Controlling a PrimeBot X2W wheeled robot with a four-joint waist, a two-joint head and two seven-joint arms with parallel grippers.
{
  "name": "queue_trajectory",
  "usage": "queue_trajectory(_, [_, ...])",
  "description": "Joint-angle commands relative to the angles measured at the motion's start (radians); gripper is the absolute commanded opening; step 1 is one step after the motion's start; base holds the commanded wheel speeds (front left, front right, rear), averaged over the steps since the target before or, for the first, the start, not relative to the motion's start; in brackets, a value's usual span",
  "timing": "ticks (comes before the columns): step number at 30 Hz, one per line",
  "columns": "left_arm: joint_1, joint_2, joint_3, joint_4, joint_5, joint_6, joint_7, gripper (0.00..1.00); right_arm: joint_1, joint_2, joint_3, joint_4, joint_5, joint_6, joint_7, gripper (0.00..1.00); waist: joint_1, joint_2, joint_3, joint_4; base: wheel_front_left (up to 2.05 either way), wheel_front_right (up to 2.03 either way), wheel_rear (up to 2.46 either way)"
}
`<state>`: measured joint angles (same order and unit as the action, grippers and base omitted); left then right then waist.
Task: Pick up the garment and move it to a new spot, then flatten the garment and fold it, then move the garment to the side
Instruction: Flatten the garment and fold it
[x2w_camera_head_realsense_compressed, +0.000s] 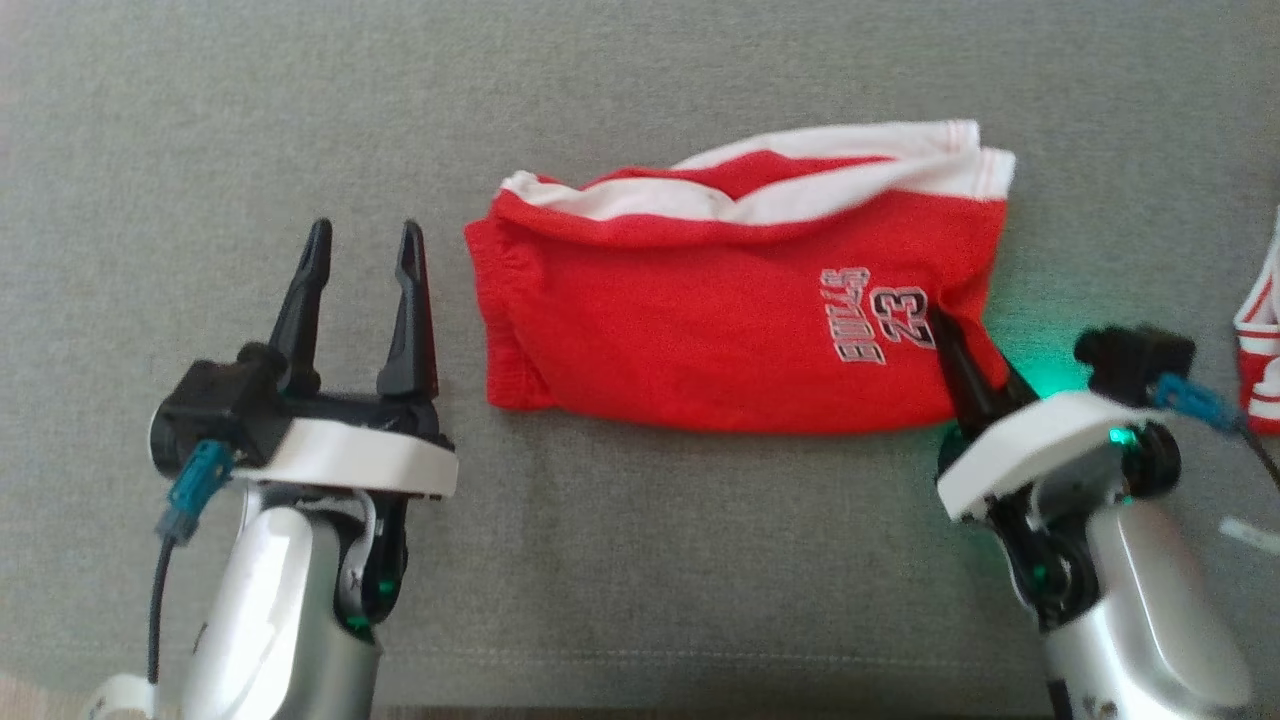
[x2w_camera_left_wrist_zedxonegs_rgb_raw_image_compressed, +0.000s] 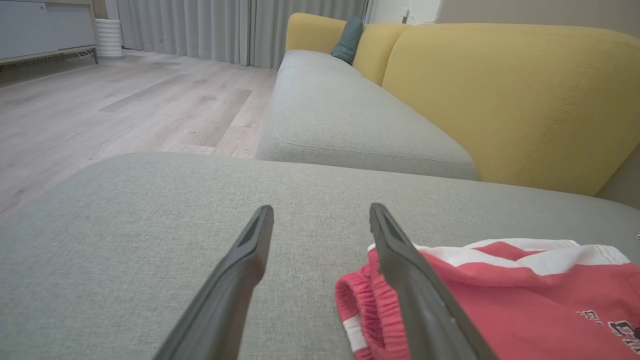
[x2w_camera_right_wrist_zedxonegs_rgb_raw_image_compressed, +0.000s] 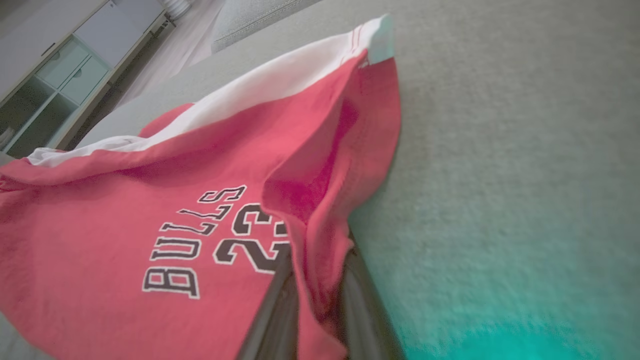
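The garment (x2w_camera_head_realsense_compressed: 720, 310) is a pair of red shorts with white trim and "BULLS 23" print, lying folded on the grey cushion (x2w_camera_head_realsense_compressed: 640, 560). My right gripper (x2w_camera_head_realsense_compressed: 950, 335) is shut on the garment's near right corner; in the right wrist view a ridge of red cloth (x2w_camera_right_wrist_zedxonegs_rgb_raw_image_compressed: 320, 250) is pinched between the two dark fingers and pulled up slightly. My left gripper (x2w_camera_head_realsense_compressed: 365, 250) stands open just left of the garment's waistband end, touching nothing. The left wrist view has that elastic waistband (x2w_camera_left_wrist_zedxonegs_rgb_raw_image_compressed: 365, 305) beside the right finger.
Another red and white piece of cloth (x2w_camera_head_realsense_compressed: 1262, 350) lies at the far right edge. The yellow sofa back (x2w_camera_left_wrist_zedxonegs_rgb_raw_image_compressed: 500, 95) rises behind the cushion. Wooden floor (x2w_camera_left_wrist_zedxonegs_rgb_raw_image_compressed: 100, 105) and a cabinet (x2w_camera_right_wrist_zedxonegs_rgb_raw_image_compressed: 60, 75) lie beyond the cushion's edge.
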<state>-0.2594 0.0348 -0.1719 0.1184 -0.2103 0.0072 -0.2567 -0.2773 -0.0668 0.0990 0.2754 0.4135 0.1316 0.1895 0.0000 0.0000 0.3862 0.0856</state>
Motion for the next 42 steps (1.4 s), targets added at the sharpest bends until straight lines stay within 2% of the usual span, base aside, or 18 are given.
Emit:
queue_trajectory(1, [0.013,0.016,0.042,-0.028,0.011,-0.006,-0.005,1.00,0.046,0.014,0.004,-0.034,0.007,-0.001,-0.008,0.00,0.0000,0.0000,-0.010,-0.013,0.00,0.00,0.00])
queue_trajectory(10, [0.027,0.016,0.042,-0.025,0.023,-0.012,-0.005,1.00,0.118,0.016,-0.047,-0.088,0.021,-0.001,-0.013,0.00,0.0000,0.0000,-0.026,-0.032,0.00,0.00,0.00])
queue_trajectory(16, [0.023,0.016,0.038,-0.020,0.021,-0.014,-0.005,1.00,0.090,0.016,-0.008,-0.138,0.000,-0.001,0.006,0.00,0.0000,0.0000,-0.032,-0.030,0.00,0.00,0.00])
queue_trajectory(21, [0.024,0.016,0.036,-0.019,0.015,-0.011,-0.005,1.00,0.031,0.016,0.113,-0.231,-0.050,-0.001,0.059,0.00,0.0000,0.0000,-0.052,-0.022,0.00,0.00,0.00])
queue_trajectory(27, [0.027,0.016,0.027,-0.017,-0.001,-0.004,-0.005,1.00,-0.039,0.017,0.290,-0.261,-0.051,-0.001,0.116,0.00,0.0000,0.0000,-0.066,0.000,0.00,0.00,0.00])
queue_trajectory(33, [0.027,0.016,0.020,-0.018,-0.013,0.003,-0.005,1.00,-0.076,0.017,0.419,-0.209,0.013,-0.001,0.119,0.00,0.0000,0.0000,-0.063,0.023,0.00,0.00,0.00])
queue_trajectory(42, [0.030,0.015,0.006,-0.016,-0.022,0.013,-0.005,1.00,-0.139,0.017,0.545,-0.075,0.136,-0.001,0.027,0.00,0.0000,0.0000,-0.057,0.050,0.00,0.00,0.00])
